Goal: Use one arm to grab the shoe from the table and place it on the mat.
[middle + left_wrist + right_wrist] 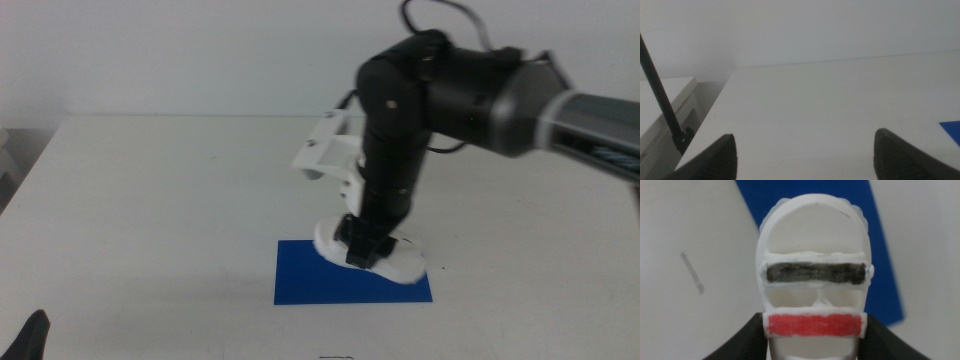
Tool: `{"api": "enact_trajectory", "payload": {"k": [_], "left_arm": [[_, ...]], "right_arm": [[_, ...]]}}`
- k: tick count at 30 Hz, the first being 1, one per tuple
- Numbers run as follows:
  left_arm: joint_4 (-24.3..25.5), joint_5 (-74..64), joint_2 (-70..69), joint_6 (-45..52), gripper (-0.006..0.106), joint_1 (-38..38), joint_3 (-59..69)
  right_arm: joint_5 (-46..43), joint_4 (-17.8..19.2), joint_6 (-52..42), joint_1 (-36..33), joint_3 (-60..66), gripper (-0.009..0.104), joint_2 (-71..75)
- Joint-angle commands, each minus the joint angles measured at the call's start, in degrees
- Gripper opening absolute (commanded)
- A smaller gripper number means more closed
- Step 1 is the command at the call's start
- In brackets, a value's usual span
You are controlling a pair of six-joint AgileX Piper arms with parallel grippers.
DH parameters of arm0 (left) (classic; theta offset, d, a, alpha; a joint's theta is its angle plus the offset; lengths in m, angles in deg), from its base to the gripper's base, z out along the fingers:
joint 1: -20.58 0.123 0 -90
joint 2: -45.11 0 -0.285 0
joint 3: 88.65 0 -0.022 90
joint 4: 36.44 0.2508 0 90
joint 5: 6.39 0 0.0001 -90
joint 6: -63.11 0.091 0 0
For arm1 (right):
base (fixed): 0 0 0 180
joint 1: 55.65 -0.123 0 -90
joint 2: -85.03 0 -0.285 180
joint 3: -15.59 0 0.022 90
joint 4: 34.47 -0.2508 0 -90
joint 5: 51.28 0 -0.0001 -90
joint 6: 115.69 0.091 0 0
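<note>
Right fingers clamped across the shoe at its red strap, shoe low over the mat's far right edge, lengthwise askew to it; left fingers spread wide, waiting near the tabletop corner.

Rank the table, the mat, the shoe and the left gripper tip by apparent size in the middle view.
1. Table, by far the largest.
2. Blue mat.
3. White shoe, partly hidden by the right gripper clamped on it.
4. Left gripper, only a tip at the bottom edge, so its rank is unsure.
</note>
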Motion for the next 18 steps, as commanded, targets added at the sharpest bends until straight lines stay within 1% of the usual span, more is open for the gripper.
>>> {"api": "enact_trajectory", "payload": {"k": [1,6,9,12,18], "left_arm": [[-0.5,4.7,-1.1,-0.8,0.094,-0.2,-0.2],[-0.5,4.7,-1.1,-0.8,0.094,-0.2,-0.2],[-0.5,4.7,-1.1,-0.8,0.094,-0.2,-0.2],[-0.5,4.7,-1.1,-0.8,0.094,-0.2,-0.2],[-0.5,4.7,-1.1,-0.8,0.094,-0.2,-0.2]], "right_arm": [[4.4,0.4,-9.1,0.4,-6.0,-0.001,-0.1],[4.2,2.0,-22.0,0.5,-10.7,-0.001,-5.0],[4.1,1.9,-27.3,0.5,-10.7,-0.001,-6.3],[3.9,2.1,-29.8,0.5,-10.7,-0.001,-7.3],[-0.8,2.3,-29.5,0.5,-10.7,-0.001,-8.4]]}}
